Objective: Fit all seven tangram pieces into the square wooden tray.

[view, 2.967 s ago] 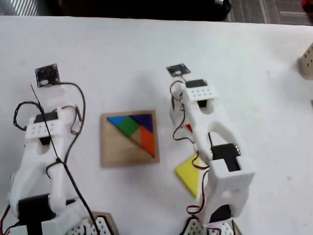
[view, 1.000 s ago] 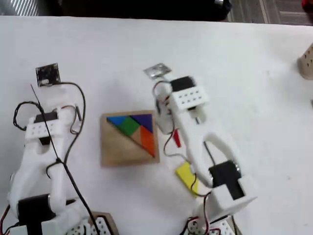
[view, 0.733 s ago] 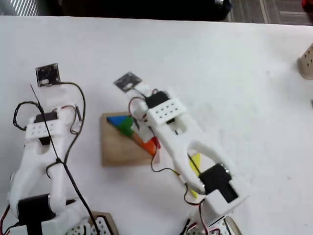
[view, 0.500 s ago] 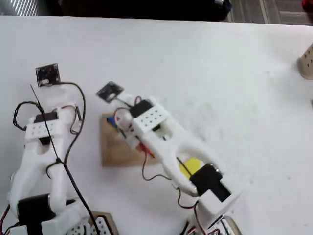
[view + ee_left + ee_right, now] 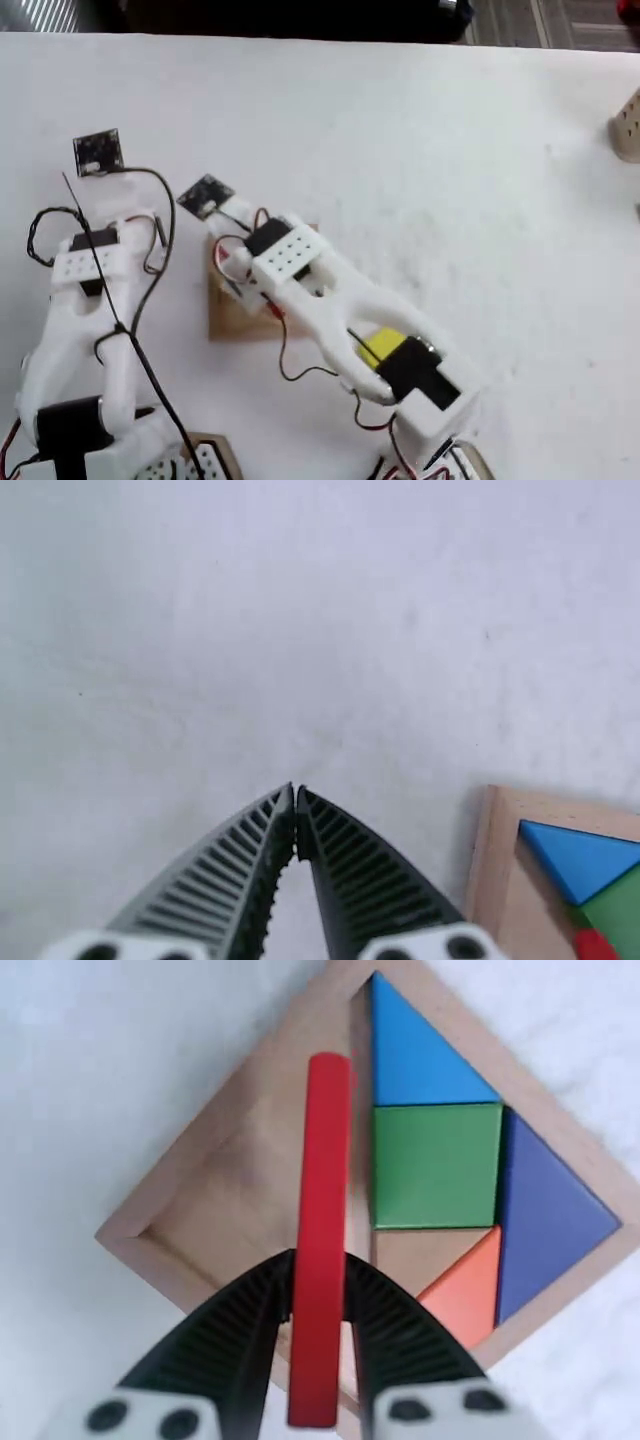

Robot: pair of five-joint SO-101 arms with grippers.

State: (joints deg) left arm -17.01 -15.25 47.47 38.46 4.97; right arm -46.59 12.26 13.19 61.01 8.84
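Table: white, same as before. Right arm: has swung across from beside the square wooden tray to over it, and from above I now see it covering most of the tray, which earlier lay open to view. Left arm: unmoved, with the left gripper pressed together on nothing, just off the tray's corner. Right gripper: pinching the red piece on edge over the tray's bare half. Seated in the tray: dark blue triangle, blue triangle, green square, orange parallelogram. Yellow piece — on the table, mostly hidden beneath the right arm.
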